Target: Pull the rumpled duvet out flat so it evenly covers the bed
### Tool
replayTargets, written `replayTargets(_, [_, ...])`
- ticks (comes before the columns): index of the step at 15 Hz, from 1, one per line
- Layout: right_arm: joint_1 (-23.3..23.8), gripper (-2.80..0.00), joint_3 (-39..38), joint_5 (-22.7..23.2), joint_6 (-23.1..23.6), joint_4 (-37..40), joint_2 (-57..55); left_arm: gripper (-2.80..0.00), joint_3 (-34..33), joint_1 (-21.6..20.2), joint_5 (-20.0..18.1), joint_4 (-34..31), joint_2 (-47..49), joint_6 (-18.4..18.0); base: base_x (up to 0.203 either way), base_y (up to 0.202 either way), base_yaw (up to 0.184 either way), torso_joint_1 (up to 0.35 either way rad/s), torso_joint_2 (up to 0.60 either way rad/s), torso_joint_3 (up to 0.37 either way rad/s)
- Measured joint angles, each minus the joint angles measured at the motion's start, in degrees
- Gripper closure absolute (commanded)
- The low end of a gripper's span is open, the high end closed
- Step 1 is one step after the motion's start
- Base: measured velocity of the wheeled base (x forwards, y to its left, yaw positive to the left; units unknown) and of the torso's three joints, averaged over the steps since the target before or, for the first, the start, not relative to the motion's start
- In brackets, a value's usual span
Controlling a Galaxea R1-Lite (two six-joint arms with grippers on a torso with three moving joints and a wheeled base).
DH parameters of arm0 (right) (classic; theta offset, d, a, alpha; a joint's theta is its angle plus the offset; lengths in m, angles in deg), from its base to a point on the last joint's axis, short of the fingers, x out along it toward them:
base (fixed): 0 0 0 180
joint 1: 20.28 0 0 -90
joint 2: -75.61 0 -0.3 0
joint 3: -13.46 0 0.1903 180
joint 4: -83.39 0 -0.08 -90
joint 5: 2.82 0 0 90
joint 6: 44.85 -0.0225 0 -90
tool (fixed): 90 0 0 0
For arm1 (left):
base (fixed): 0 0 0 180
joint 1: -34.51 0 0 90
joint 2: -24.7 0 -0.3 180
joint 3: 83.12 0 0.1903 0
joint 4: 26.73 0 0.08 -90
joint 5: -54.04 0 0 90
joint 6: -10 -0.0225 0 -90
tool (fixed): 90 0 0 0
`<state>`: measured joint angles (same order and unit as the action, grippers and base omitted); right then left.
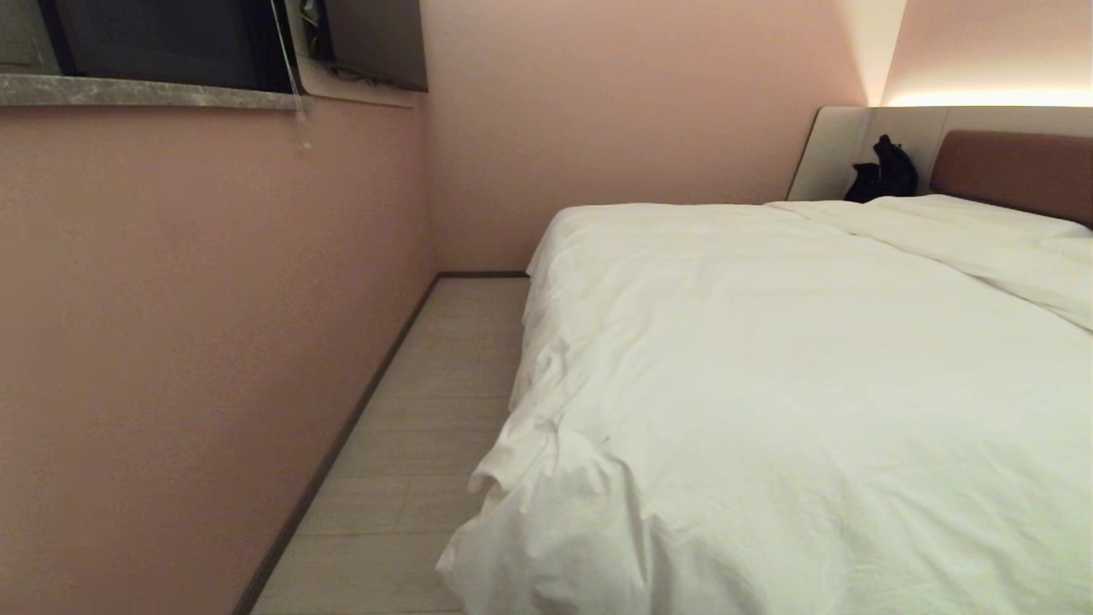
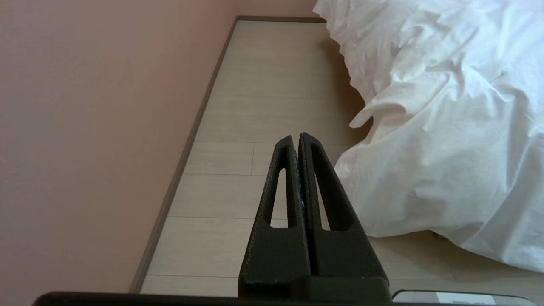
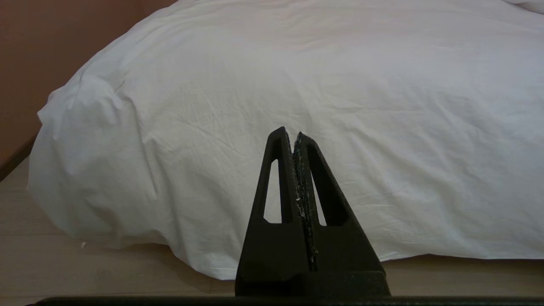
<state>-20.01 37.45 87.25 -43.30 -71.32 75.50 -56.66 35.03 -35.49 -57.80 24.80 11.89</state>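
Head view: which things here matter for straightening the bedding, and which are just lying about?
Job:
duvet, spread over the bed, bunched at the near corner
bed, brown headboard
left gripper, shut, empty
right gripper, shut, empty

Lying about:
dark object by the headboard
cord hanging at the window

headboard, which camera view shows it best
Head view: only there does the brown headboard appear, at the far end behind the duvet. Both wrist views show duvet, floor and pink wall, no headboard.

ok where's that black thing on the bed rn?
Head view, upper right: the black object sits at the head end, against the beige surround just left of the brown headboard, behind the pillows.
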Motion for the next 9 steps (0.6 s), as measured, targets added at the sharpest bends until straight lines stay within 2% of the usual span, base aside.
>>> replayTargets(5, [0.0,0.0,0.0,0.0,0.01,0.0,0.0,0.0,0.0,0.0,0.08,0.0,0.0,-0.07,-0.011,0.0,0.001,0.0,0.0,0.001])
replayTargets(9, [0.0,0.0,0.0,0.0,-0.01,-0.02,0.0,0.0,0.0,0.0,0.12,0.0,0.0,0.01,-0.181,0.0,0.002,0.004,0.0,0.001])
